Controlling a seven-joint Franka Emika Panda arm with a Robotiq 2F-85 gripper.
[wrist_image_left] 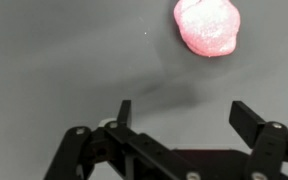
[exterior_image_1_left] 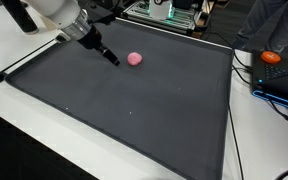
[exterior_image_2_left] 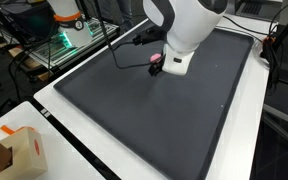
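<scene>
The gripper (wrist_image_left: 184, 116) stands wide open above a dark grey mat (exterior_image_1_left: 134, 115), its two black fingers (wrist_image_left: 246, 120) spread well apart with nothing between them. It holds nothing, and only bare mat shows in the gap between the fingertips in the wrist view.

A small pink lump (wrist_image_left: 207, 25), rounded and slightly glossy, lies on the mat just ahead of the fingertips, a little toward the side of the finger that sits on the right of the wrist view. It is apart from both fingers. In an exterior view the gripper (exterior_image_1_left: 112, 59) tilts down toward the mat with the pink lump (exterior_image_1_left: 135, 58) just beside its tip. In an exterior view the bulky white wrist hides most of the fingers, and the pink lump (exterior_image_2_left: 156, 62) peeks out at its edge.

The mat lies on a white table (exterior_image_1_left: 14, 115). Well apart from the gripper, an orange object (exterior_image_1_left: 271, 57) sits beyond the mat's far edge among cables, and a cardboard box (exterior_image_2_left: 19, 150) stands off the mat's opposite end.
</scene>
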